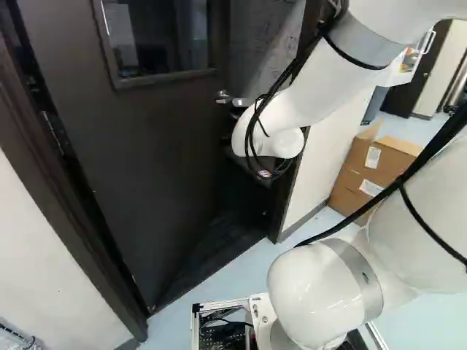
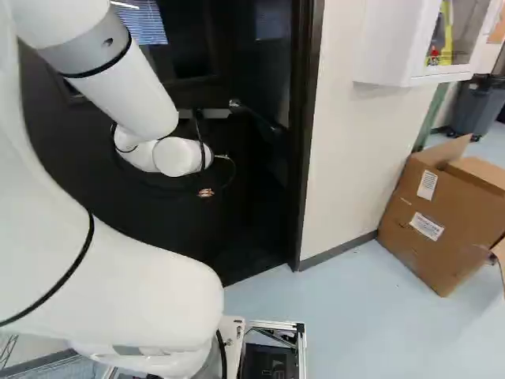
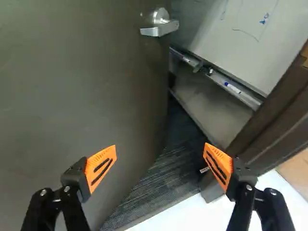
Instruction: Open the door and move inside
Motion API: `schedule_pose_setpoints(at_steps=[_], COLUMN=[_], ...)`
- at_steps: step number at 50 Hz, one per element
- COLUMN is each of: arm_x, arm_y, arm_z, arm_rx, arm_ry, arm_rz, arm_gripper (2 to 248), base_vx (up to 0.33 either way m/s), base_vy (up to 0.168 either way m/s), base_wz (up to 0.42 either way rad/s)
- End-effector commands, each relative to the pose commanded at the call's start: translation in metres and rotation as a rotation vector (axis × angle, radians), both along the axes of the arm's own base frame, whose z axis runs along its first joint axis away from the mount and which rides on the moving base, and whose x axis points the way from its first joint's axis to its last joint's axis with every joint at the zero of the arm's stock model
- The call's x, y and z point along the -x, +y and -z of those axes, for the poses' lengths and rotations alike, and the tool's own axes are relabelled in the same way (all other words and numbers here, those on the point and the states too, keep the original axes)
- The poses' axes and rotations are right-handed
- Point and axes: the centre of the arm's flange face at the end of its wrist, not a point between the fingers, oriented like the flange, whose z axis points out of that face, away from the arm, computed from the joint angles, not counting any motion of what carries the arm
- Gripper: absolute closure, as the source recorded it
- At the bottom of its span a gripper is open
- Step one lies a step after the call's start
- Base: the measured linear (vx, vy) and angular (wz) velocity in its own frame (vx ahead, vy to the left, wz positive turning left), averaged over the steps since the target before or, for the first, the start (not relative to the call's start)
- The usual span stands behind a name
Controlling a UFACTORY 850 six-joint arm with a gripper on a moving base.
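Gripper (image 3: pixel 160 155) is standing released (nothing grasped) | door (image 3: pixel 72 96) is hanging ajar | step: opening, seemingly | next: calling for wider push

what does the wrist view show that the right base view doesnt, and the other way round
Only the wrist view: the open claw with its orange pads, the ribbed dark flooring in the doorway, and a marker on the tray below a whiteboard.

Only the right base view: the white arm, a glass-fronted wall cabinet and a grey bin.

Both: the dark door, standing partly open, its frame and the pale floor.
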Motion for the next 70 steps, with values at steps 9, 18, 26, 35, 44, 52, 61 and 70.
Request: schedule_pose_setpoints(at_steps=[9,18,26,35,44,52,61,70], arm_x=[0.0000,0.0000,0.0000,0.0000,0.0000,0.0000,0.0000,0.0000], arm_y=[0.0000,0.0000,0.0000,0.0000,0.0000,0.0000,0.0000,0.0000], arm_z=[0.0000,0.0000,0.0000,0.0000,0.0000,0.0000,0.0000,0.0000], arm_rx=[0.000,0.000,0.000,0.000,0.000,0.000,0.000,0.000], arm_ry=[0.000,0.000,0.000,0.000,0.000,0.000,0.000,0.000], arm_rz=[0.000,0.000,0.000,0.000,0.000,0.000,0.000,0.000], arm_gripper=[3,3,3,3,3,3,3,3], base_vx=[0.105,0.116,0.120,0.120,0.107,0.108,0.105,0.109], base_vy=[0.063,0.063,0.059,0.011,0.002,0.003,0.002,0.000], base_wz=[0.350,0.350,0.316,0.043,-0.002,0.001,-0.001,-0.002])
